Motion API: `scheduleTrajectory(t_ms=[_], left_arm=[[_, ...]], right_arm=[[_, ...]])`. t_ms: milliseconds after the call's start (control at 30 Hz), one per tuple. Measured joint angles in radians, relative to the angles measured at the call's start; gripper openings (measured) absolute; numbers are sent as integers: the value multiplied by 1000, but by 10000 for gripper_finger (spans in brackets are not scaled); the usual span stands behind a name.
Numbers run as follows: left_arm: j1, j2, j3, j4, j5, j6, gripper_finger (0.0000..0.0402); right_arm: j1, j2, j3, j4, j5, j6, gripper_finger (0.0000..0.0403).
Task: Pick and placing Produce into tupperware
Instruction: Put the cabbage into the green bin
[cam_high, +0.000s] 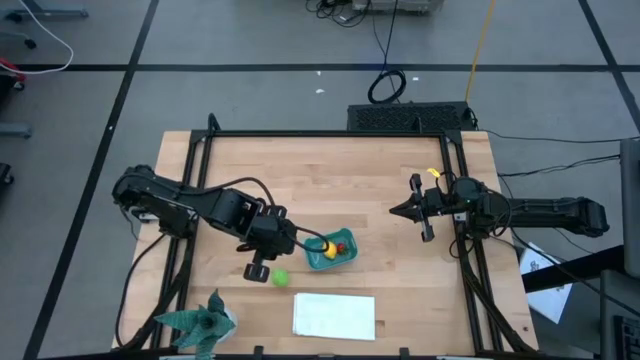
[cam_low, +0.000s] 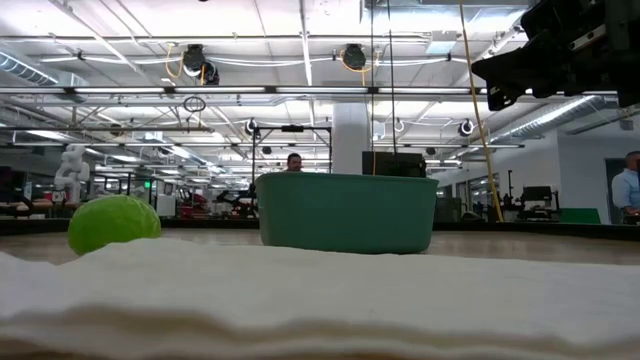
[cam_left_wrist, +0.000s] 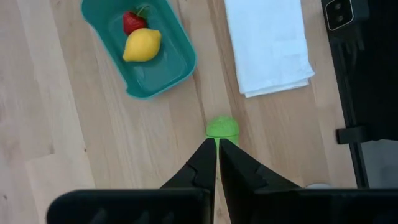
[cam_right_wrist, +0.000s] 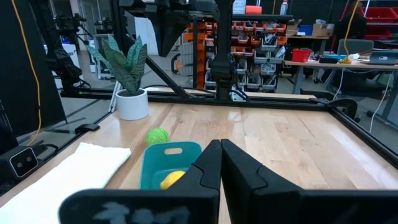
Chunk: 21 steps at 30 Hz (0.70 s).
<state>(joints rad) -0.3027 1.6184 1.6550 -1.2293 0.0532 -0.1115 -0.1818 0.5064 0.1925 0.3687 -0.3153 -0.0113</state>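
The teal tupperware tub sits near the middle of the table. The yellow lemon and the tiny red fruit lie inside it. The round green fruit rests on the wood to the left of the tub and nearer the front edge. My left gripper is shut and hangs above the table, pointing down. Its tips line up just short of the green fruit. My right gripper is shut. It is raised over the right half of the table and points toward the tub.
A flat white sheet lies at the near edge, right of the green fruit. A spiky teal plant in a white pot stands at the near left corner. A black frame rims the table. Bare wood stretches across the far half.
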Motion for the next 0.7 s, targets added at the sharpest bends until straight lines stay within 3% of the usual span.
scheduleTrajectory(t_ms=[367,700], left_arm=[[0,0,0,-3,27,-3,29],[0,0,-1,-2,21,-23,155]], right_arm=[[0,0,0,0,0,0,0],[0,0,1,0,0,0,0]])
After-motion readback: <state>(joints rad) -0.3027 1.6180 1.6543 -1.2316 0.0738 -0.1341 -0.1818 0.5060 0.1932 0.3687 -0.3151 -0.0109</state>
